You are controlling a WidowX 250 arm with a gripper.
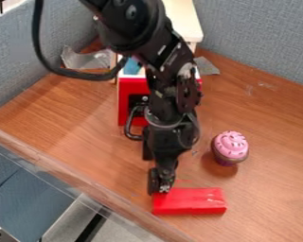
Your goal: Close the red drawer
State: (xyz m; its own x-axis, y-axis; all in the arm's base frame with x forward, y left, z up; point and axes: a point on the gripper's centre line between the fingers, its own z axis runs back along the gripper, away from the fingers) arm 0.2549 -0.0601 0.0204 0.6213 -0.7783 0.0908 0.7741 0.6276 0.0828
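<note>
- Pincer (160, 188): clenched or released, you cannot tell.
- Red block (191, 202): one end at pincer, toward front edge of surface (268, 203); long axis slanting inward.

Soft, fairly even light on the wooden tabletop (274, 113), faint shadow beside the cupcake (230, 144).

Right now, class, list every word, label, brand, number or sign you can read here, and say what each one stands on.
No word, label, brand, number or sign can be read.
Robot arm: small pale marks, too small to make out.
Red block, pink-topped cupcake, red box behind the arm: no readable lettering.
</note>
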